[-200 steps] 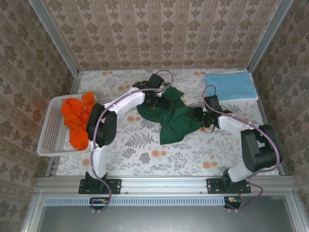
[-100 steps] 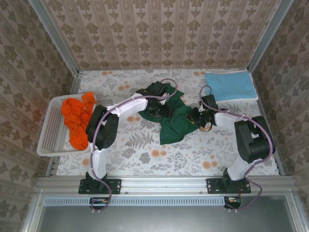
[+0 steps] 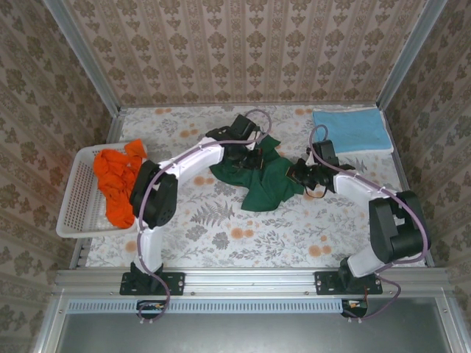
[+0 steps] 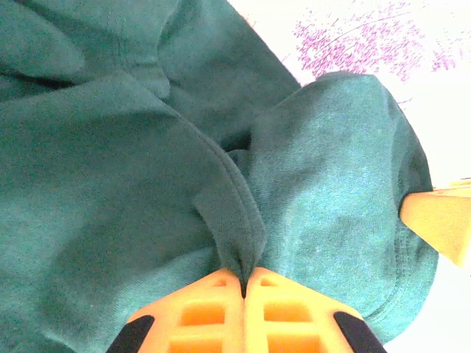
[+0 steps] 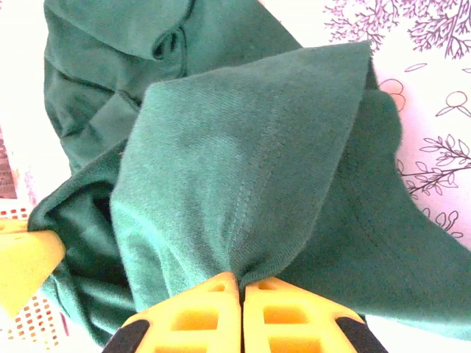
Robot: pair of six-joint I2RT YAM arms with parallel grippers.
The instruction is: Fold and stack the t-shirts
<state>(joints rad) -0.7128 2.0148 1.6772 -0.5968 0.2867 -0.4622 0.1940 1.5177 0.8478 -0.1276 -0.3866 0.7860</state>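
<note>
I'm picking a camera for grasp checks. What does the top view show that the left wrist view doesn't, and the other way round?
The top view adds the wider layout: orange shirts heaped in the white basket at the table's left edge, and the blue shirt folded flat at the far right. The left wrist view adds the grip up close: the left gripper shut on a pinched ridge of the green shirt. Both share that green shirt, crumpled on the floral table.
</note>
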